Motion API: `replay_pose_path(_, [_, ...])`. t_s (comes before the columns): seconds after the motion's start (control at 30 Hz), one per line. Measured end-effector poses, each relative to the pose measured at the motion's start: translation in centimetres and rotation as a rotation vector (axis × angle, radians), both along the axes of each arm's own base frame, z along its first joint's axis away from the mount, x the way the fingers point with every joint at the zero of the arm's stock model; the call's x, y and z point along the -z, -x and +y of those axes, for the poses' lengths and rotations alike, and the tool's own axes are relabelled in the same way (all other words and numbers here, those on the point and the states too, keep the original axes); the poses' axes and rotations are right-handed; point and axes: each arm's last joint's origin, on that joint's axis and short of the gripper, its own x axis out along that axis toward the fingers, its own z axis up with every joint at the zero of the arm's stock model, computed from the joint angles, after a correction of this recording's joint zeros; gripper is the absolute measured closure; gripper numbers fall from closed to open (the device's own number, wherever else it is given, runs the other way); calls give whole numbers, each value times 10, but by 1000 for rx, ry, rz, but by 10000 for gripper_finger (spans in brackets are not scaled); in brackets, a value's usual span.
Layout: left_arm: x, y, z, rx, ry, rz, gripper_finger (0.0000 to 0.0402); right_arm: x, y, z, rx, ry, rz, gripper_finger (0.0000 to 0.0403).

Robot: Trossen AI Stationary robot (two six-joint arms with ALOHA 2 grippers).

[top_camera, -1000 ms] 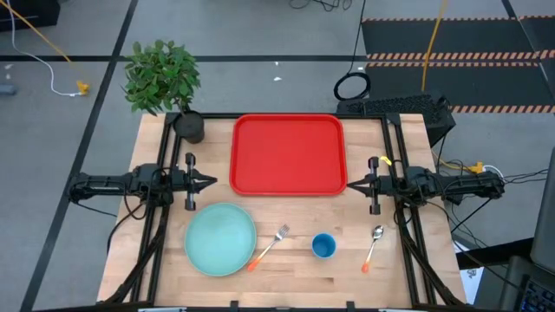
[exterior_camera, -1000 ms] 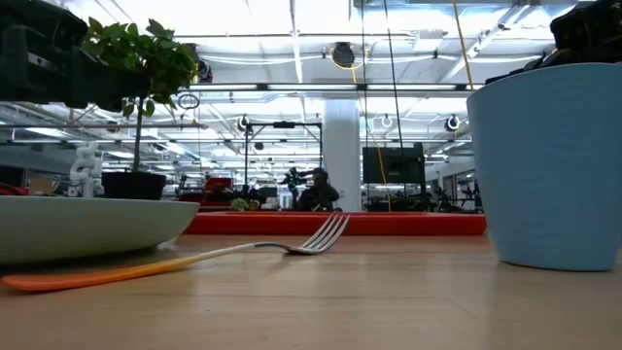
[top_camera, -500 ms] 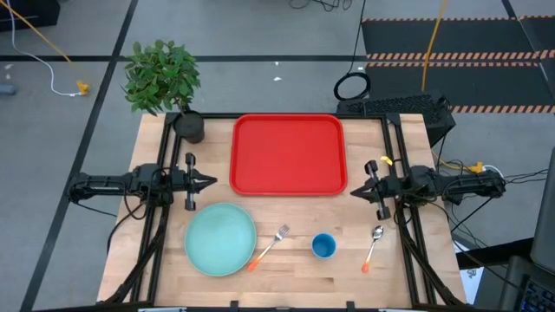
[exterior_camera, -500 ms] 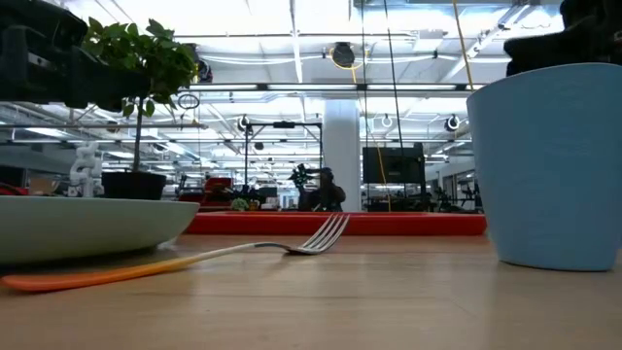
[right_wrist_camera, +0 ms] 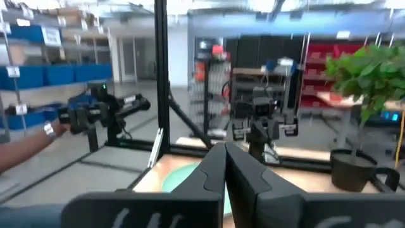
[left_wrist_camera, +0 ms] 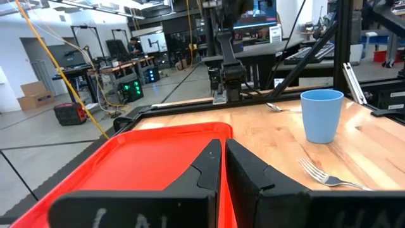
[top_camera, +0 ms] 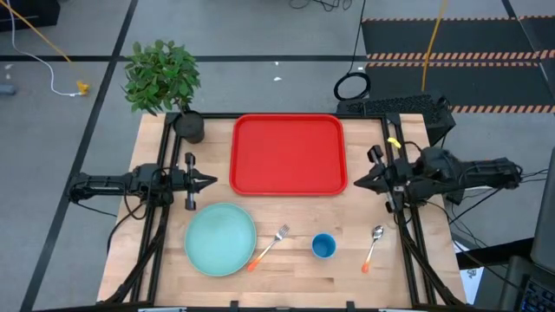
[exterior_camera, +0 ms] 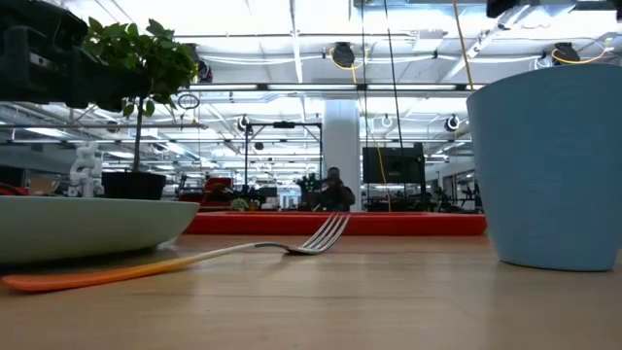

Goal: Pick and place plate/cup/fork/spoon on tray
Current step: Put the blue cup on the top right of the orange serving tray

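Note:
The red tray (top_camera: 288, 154) lies at the table's far middle. The teal plate (top_camera: 220, 239), the orange-handled fork (top_camera: 269, 246), the blue cup (top_camera: 323, 246) and the orange-handled spoon (top_camera: 373, 247) lie in a row near the front edge. My left gripper (top_camera: 211, 181) is shut and empty at the tray's left. My right gripper (top_camera: 357, 183) is shut and empty at the tray's right, above the table. The cup (left_wrist_camera: 321, 115) and fork (left_wrist_camera: 329, 177) also show in the left wrist view.
A potted plant (top_camera: 165, 82) in a dark pot (top_camera: 188, 126) stands at the table's far left corner. Bare wood lies between the tray and the row of tableware. A person shows far off in the room in the low view (exterior_camera: 333, 190).
My right arm has risen and drawn toward the table's right edge, its gripper tipping a little; it stays shut. My left arm and all the tableware have kept still.

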Motion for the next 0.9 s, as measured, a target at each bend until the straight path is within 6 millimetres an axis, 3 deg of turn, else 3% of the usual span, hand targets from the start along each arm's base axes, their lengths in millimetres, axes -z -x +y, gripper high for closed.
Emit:
replay_pose_path(0.27, [0, 0, 0, -1, 0, -4, 376, -49, -33, 16, -49, -24, 160, 403])
replay_pose_path(0.6, [0, 0, 0, -1, 0, -5, 376, -82, -59, 49, 23, 14, 373, 403])
replay_pose_path(0.73, [-2, 0, 0, 0, 17, -22, 376, -87, -63, 65, 23, 11, 423, 403])
replay_pose_path(0.9, [-5, 0, 0, 6, 99, -57, 376, -79, -66, 90, 41, 27, 537, 403])
